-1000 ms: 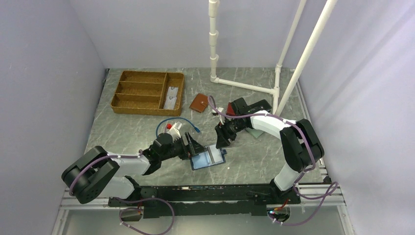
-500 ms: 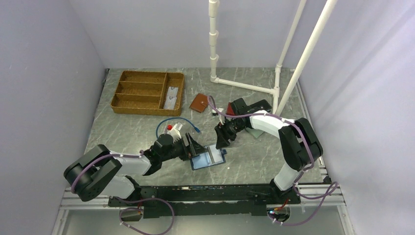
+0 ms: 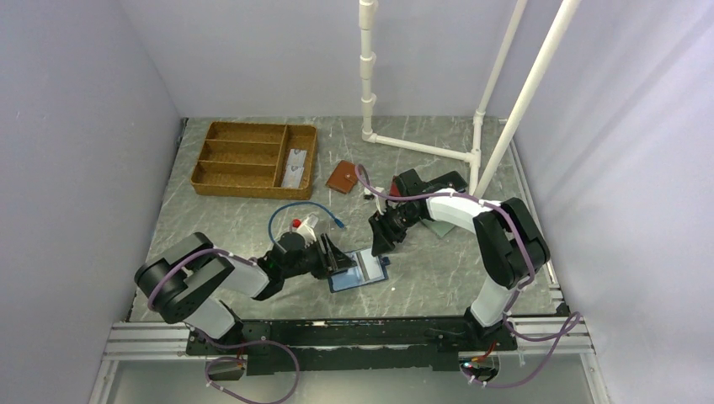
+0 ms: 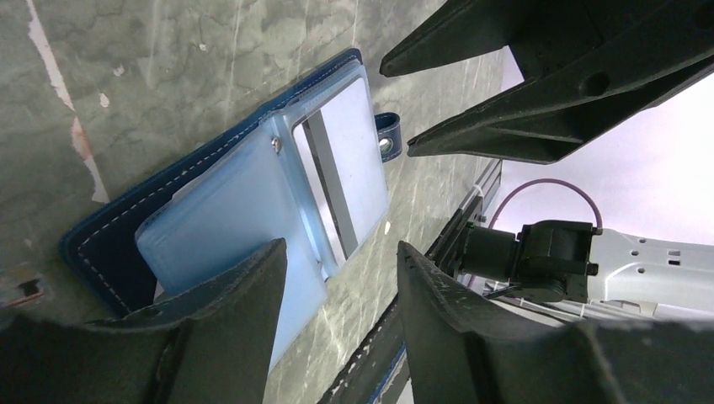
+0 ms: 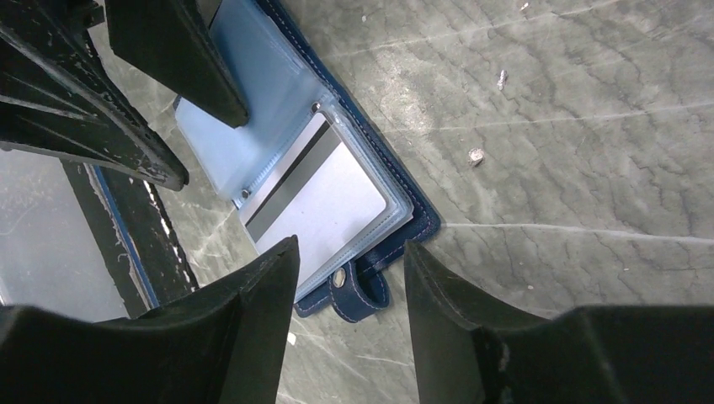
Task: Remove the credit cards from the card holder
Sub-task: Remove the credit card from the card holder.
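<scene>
The card holder (image 3: 358, 271) lies open and flat beneath both hands, a striped credit card (image 5: 324, 198) tucked in its clear sleeve (image 5: 396, 215). The left hand (image 4: 337, 252) and right hand (image 5: 351, 248) are each half-spread, holding nothing. My worry is that the slick sleeve lifts with the card, or the holder skids on the grey marbled table (image 3: 227, 210). Lilac walls (image 3: 84, 126) and white pipes (image 3: 369, 84) stand beyond.

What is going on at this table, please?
Two robot arms are at the card holder, which lies open on the table. The left gripper is over its left half, the right gripper over its right half, both open and holding nothing. A striped card sits in the clear sleeve.
</scene>
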